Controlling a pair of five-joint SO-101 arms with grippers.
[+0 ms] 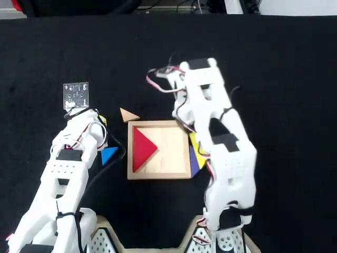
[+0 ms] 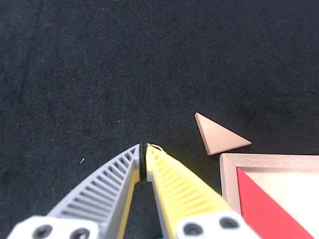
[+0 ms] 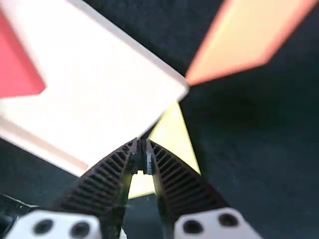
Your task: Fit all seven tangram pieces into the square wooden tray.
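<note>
**Progress:** 1 of 7 pieces is seated. The square wooden tray lies at centre frame in the high view, on the black bench. The large red triangle lies flat inside it against the left wall, which leaves the right half bare for further pieces.

**Loose pieces:**
- The small tan wooden triangle lies just off the tray's upper-left corner, apart from it.
- The blue triangle lies left of the tray, beside the left arm.
- The yellow triangle and a purple piece lie just beside the tray's right wall, partly under the right arm.
- The right wrist view also shows an orange piece beyond the tray corner.

**Left end effector:** the fingers are pressed together and hold nothing. It sits over bare bench, near the tan wooden triangle.

**Right end effector:** the fingers are pressed together with nothing visibly held. It sits over the yellow triangle at the tray corner.

**Judgement:** closed tips suit nudging a piece rather than lifting it.

**Other:** a small grey circuit board is mounted on the left arm and looks unrelated to the task.
</note>
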